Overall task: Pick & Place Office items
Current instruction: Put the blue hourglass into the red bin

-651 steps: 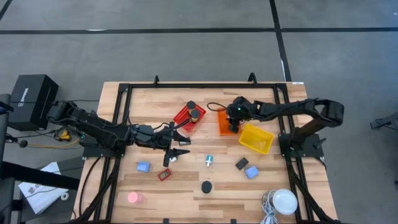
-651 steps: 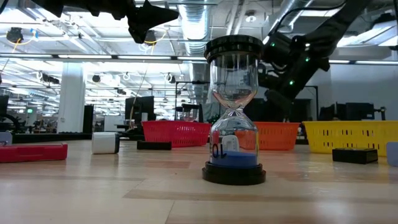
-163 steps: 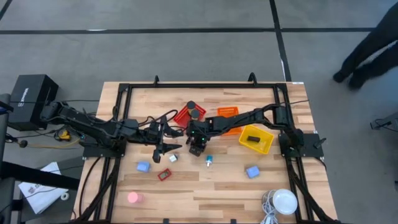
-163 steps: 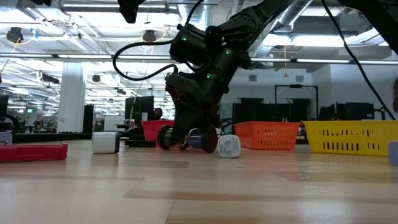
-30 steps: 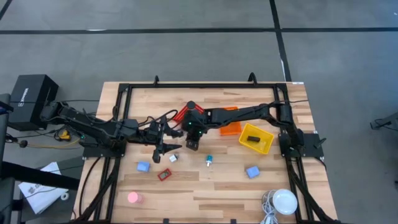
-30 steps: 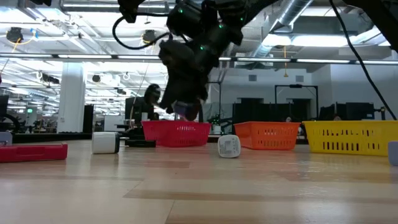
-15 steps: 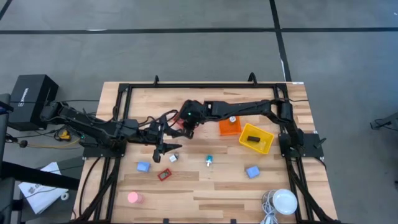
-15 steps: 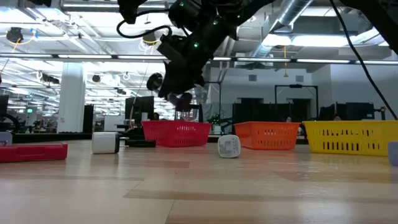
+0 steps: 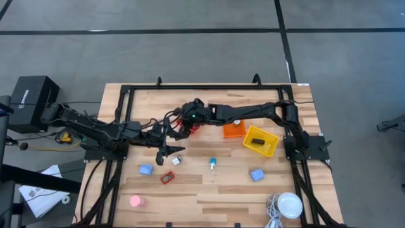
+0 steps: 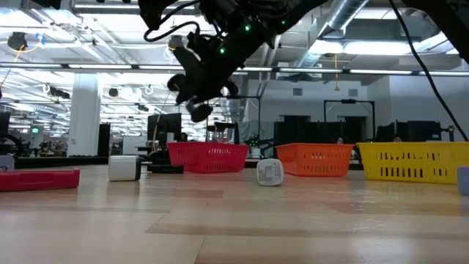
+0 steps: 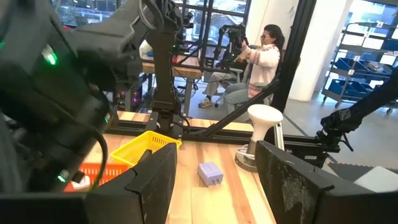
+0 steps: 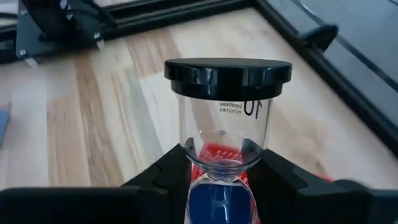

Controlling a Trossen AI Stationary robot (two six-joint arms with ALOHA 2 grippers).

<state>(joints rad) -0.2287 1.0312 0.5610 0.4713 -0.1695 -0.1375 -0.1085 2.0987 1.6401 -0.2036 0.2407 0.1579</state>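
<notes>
Your right gripper (image 12: 221,180) was clamped on the waist of the sand timer (image 12: 227,118), a clear glass with black end caps and blue sand, and held it in the air over the red basket (image 10: 208,157) near the table's far middle. Your left gripper (image 9: 169,150) hung with its fingers (image 11: 152,183) spread apart and nothing between them, just beside the red basket on its near-left side. The other office items lay on the wood: a blue block (image 9: 145,170), a red-framed piece (image 9: 167,178), a pink disc (image 9: 135,201), a second blue block (image 9: 256,175), and a black rectangle (image 9: 257,142) inside the yellow basket (image 9: 270,147).
</notes>
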